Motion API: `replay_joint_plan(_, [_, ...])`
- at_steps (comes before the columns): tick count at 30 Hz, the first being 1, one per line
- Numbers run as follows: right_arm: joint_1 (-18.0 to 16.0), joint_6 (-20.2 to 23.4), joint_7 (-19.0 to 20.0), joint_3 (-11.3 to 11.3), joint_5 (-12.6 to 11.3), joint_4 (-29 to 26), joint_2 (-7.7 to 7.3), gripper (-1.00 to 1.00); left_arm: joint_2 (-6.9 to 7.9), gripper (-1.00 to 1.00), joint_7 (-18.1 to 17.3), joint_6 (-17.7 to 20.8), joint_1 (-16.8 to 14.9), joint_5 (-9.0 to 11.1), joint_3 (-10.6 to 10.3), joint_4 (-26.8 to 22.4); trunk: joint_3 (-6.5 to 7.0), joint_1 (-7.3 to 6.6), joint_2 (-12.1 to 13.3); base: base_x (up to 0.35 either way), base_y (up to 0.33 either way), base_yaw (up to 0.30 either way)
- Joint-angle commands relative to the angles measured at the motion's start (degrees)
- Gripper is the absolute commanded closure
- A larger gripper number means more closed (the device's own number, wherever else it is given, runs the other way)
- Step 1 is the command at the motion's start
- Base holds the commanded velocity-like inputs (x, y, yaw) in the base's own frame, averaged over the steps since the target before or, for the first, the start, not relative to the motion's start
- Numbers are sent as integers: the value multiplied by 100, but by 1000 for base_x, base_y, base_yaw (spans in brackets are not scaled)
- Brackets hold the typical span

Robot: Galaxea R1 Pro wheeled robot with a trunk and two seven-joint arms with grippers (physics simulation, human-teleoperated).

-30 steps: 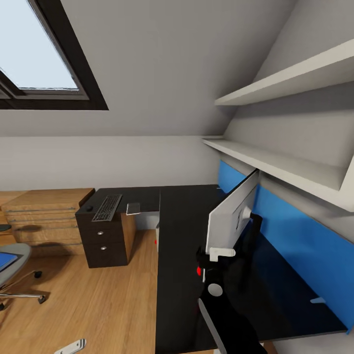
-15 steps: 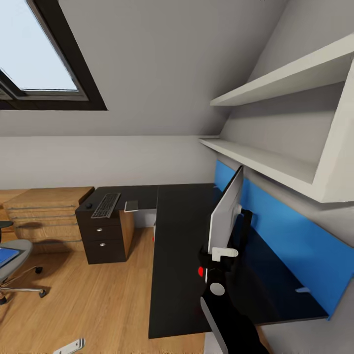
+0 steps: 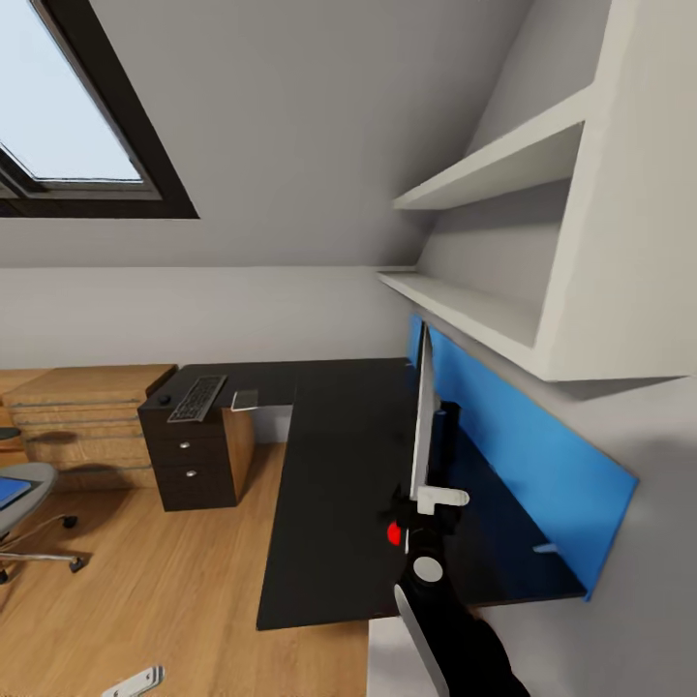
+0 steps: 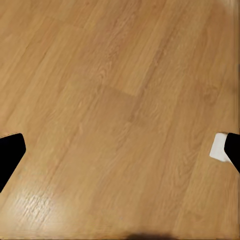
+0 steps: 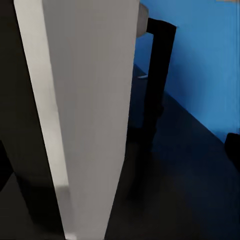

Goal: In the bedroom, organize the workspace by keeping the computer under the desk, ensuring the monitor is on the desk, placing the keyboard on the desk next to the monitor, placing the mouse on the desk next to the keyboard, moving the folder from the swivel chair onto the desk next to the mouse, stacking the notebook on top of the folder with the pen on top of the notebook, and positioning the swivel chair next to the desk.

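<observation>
My right gripper [image 3: 426,503] is open around the lower corner of the monitor [image 3: 422,407], by its red light. The monitor stands edge-on over the black desk [image 3: 329,484], in front of the blue wall panel. In the right wrist view its white back [image 5: 85,100] and black stand [image 5: 157,70] sit very close. The keyboard [image 3: 198,397], mouse [image 3: 165,399] and notebook [image 3: 244,399] lie on the desk's far wing. The swivel chair [image 3: 27,484] carries the folder [image 3: 8,492] at far left. My left gripper [image 4: 120,155] hangs open over the floor. Computer and pen are hidden.
White shelves [image 3: 465,310] jut out above the desk on the right. A light wood chest of drawers [image 3: 87,416] stands beside the desk's drawer unit [image 3: 189,465]. Wood floor [image 3: 145,581] lies between chair and desk. A roof window [image 3: 58,126] is at upper left.
The camera has swung, so desk and shelves slid left in the picture. The monitor stayed with my right gripper and turned relative to the desk, from showing its white back to edge-on.
</observation>
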Motion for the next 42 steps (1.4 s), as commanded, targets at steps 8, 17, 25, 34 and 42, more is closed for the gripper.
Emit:
replay_joint_plan(8, [-5, 33, -24, 1, 3, -6, 0, -100, -8, -100, 16, 40, -2, 14, -8, -8, -9, 0, -7, -45, -203, 0])
replay_joint_plan(17, [-5, 33, -23, 1, -5, -6, 0, -100, -11, -100, 16, 43, -2, 14, -20, -7, -9, 0, -7, -27, -58, 0])
replay_joint_plan(25, [-5, 32, -23, 1, -6, -6, 0, -100, -11, -100, 16, 43, -2, 14, -22, -7, -9, 0, -7, -43, -259, 0])
replay_joint_plan(34, [-5, 32, -23, 3, -14, -6, 0, -100, -16, -100, 19, 43, -2, 6, -25, 0, -9, 0, -7, -2, -152, 0])
replay_joint_plan(42, [-5, 8, -17, 21, -8, -12, 0, -100, -19, -100, 18, 43, -2, 13, -25, 2, -9, 0, -7, 0, -33, 0])
